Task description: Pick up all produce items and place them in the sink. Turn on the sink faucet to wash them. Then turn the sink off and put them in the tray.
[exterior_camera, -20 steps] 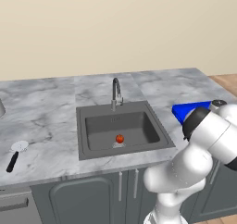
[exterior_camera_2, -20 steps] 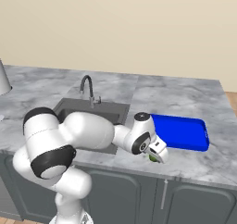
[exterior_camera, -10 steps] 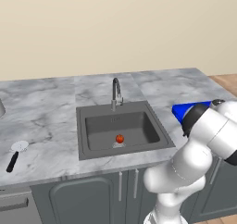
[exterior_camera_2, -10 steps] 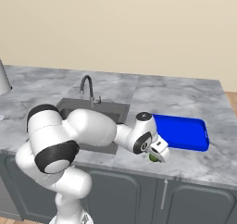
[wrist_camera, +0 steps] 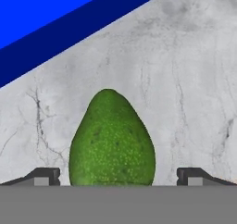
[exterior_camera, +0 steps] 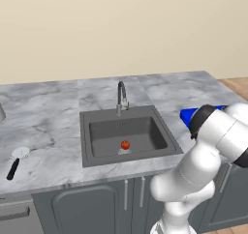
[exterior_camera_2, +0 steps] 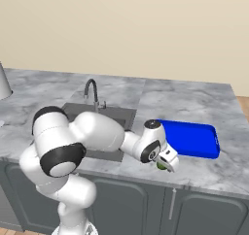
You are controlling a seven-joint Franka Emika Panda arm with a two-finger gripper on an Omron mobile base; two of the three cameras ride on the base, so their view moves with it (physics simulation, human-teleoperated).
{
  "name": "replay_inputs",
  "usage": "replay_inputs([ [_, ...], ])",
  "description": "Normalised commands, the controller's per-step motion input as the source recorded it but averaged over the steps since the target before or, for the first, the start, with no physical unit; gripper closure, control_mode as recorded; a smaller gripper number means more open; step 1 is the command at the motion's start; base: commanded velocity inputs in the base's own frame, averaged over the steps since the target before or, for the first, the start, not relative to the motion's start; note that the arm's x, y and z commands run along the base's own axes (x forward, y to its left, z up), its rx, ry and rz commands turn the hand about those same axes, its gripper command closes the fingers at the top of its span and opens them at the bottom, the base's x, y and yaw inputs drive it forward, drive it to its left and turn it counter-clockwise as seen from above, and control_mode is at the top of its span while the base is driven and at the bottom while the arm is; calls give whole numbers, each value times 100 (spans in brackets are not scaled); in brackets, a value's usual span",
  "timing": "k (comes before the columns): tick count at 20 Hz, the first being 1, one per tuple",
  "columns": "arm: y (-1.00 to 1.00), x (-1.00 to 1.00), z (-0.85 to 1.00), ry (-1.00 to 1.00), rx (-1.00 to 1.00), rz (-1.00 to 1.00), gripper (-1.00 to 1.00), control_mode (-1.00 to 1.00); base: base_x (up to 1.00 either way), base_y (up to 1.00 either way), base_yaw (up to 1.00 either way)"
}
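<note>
The end effector [wrist_camera: 118, 176] hangs low over the grey marble surface [exterior_camera_2: 194, 103], its fingers spread wide and released, gripping nothing. Between the two dark fingertips [wrist_camera: 42, 176] lies the green produce item [wrist_camera: 112, 140] — pear-shaped, speckled, narrow end pointing away from the hand. Clear marble shows on either side of it, so neither fingertip touches it.

In the right base view the end effector [exterior_camera_2: 164, 162] sits at the front edge of the surface, with a sliver of the green item [exterior_camera_2: 160, 166] peeking out beneath it. The blue tray [exterior_camera_2: 190, 138] lies flat just beside and behind it, to the right of the sink [exterior_camera_2: 116, 115]; in the hand view a corner of the tray [wrist_camera: 41, 19] crosses the upper left, near the green item but apart from it.

The red-orange produce item [exterior_camera: 125, 144] rests on the floor of the sink [exterior_camera: 127, 134], toward the front and near the round drain. The faucet [exterior_camera: 121, 96] stands at the back rim of the basin, its spout curving forward — no water is visible.

Far to the left on the surface lies a black-handled utensil [exterior_camera: 15, 162] with a white head, well apart from the sink.
</note>
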Motion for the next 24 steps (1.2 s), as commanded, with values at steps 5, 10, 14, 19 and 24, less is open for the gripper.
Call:
replay_inputs([
  [5,0,2,-21,0,0,1,100,-100,0,0,0],
  [10,0,5,-20,0,2,3,100,-100,0,0,0],
  [14,0,8,-11,-1,3,5,100,-100,0,0,0],
  [19,11,0,18,-8,0,9,100,-100,0,0,0],
  [24,47,0,55,-12,-6,11,100,-100,0,0,0],
])
